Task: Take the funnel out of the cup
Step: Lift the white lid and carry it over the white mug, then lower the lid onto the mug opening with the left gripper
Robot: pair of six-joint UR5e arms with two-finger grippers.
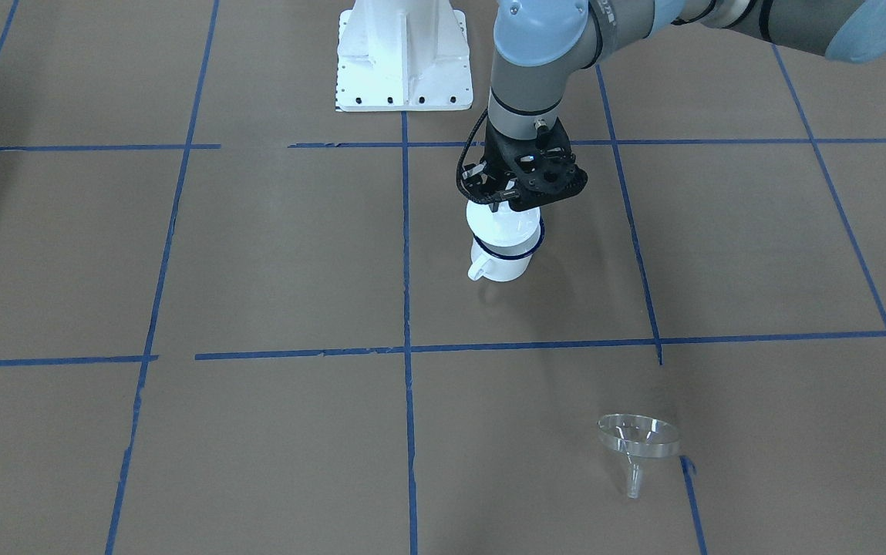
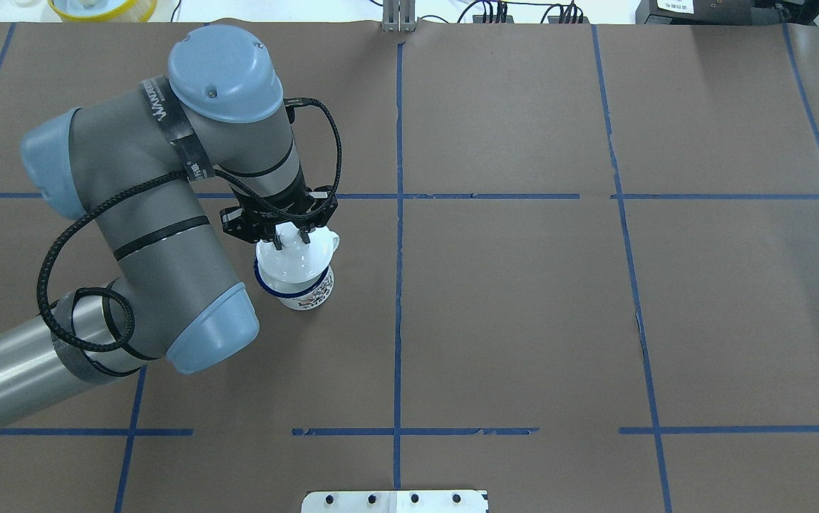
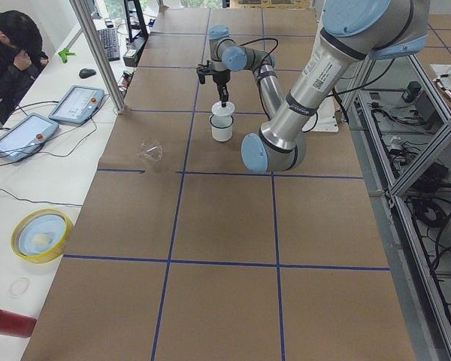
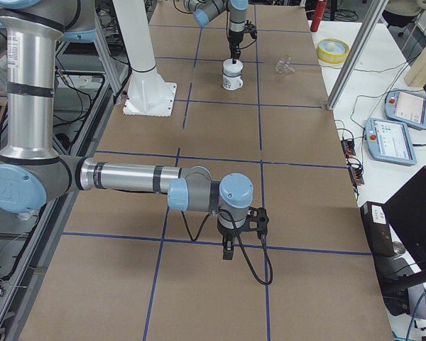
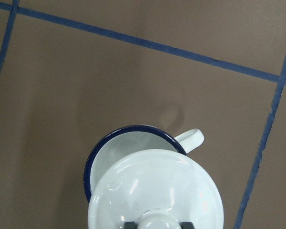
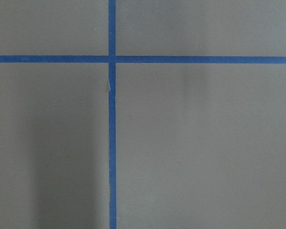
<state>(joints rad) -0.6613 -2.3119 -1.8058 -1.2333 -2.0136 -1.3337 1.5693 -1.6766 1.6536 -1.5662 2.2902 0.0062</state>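
Observation:
The cup (image 1: 500,264) is a white enamel mug with a dark blue rim, standing upright on the brown table. My left gripper (image 1: 501,202) is shut on the knob of a white domed lid (image 1: 510,226) and holds it just over the mug's mouth. The left wrist view shows the lid (image 5: 155,186) covering most of the cup (image 5: 128,143), with its handle to the right. The clear funnel (image 1: 638,441) lies on its side on the table, far from the cup. My right gripper (image 4: 227,249) shows only in the exterior right view, low over the table; it is open.
The robot's white base plate (image 1: 404,58) stands behind the cup. Blue tape lines cross the brown table. A yellow bowl (image 3: 39,235) and tablets (image 3: 77,103) lie on the side bench, where a person (image 3: 11,53) sits.

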